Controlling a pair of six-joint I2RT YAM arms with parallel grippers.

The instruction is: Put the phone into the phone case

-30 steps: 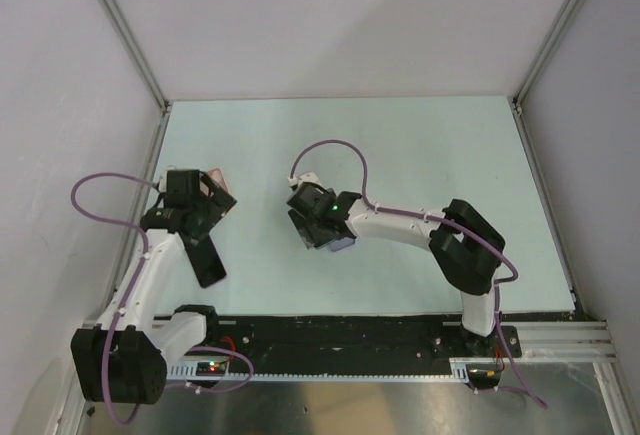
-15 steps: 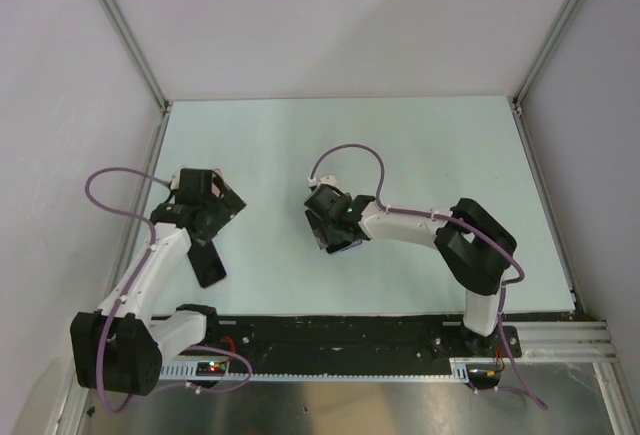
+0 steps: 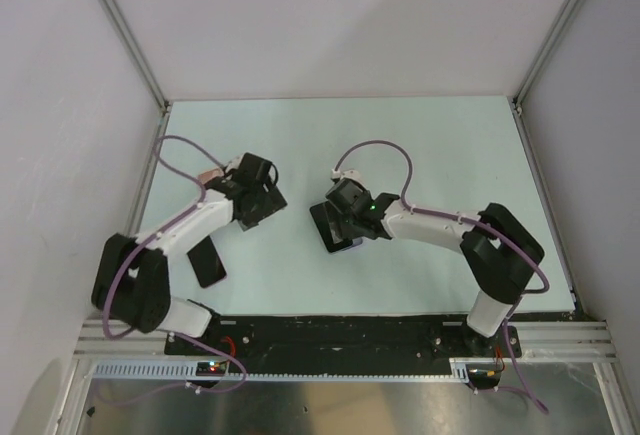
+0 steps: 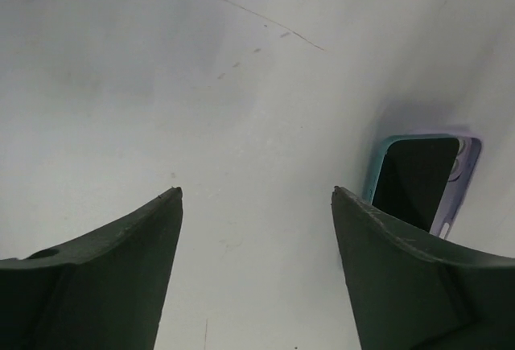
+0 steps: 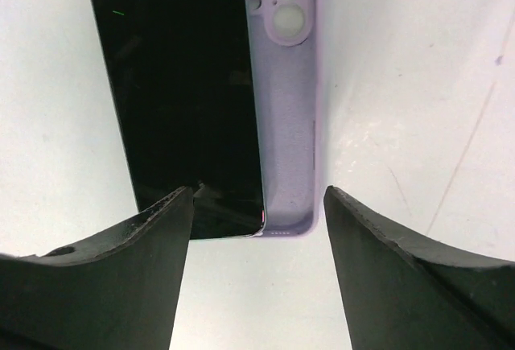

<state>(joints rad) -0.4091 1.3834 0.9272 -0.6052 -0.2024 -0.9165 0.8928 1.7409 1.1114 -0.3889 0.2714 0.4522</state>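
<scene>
- The flat, pale green desk [image 3: 400,135] carried everything.
- The white-and-black left arm [image 3: 190,227] extended over the desk's left part toward the middle. The matching right arm [image 3: 430,223] extended in from the right. Their ends were near each other but apart.
- The black two-fingered left gripper [image 4: 256,192] had its jaws wide apart with only bare desk between them.
- The right gripper [image 5: 257,191] also stood spread and clamped nothing, over the near end of a case. One finger overlapped a dark corner there and the other tip was just beside the rim. Contact could not be told.
- That lilac case [image 5: 286,125], a rounded-rectangle shell with round camera cutouts, lay flat near the desk's middle.
- A second phone [image 5: 177,84], glossy, dark-faced and teal-edged, lay along one long side of it, leaving the other side and the cutouts bare.
- The phone [image 3: 208,261], a flat black slab, lay askew on the desk beside the left arm, well apart from both grippers.
- The salmon-pink phone case [image 3: 210,170] showed only as a sliver beyond the left arm, mostly hidden.
</scene>
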